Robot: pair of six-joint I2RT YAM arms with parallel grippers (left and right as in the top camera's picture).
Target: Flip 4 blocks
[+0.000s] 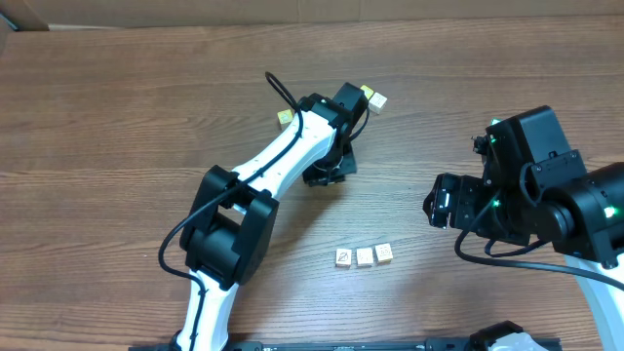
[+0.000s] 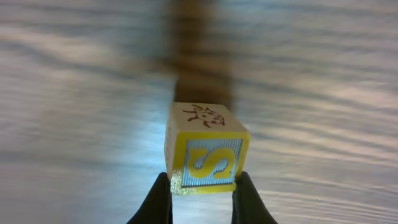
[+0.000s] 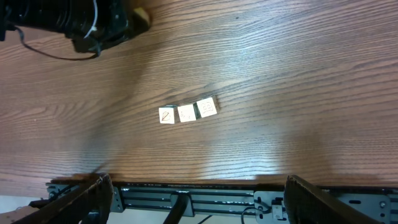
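The left arm (image 1: 263, 166) comes up from the near edge of the table, bends partway, and reaches far out over the middle. At its end, the left gripper (image 2: 205, 202) has its two dark fingers (image 2: 160, 202) pulled in close, pinching a small block (image 2: 205, 146) between them. The right arm (image 1: 585, 210) sits on the right side, folded up near its base, with its wrist turned toward the middle. The right gripper (image 3: 199, 199) has its fingers spread wide apart, one at each side of its own view.
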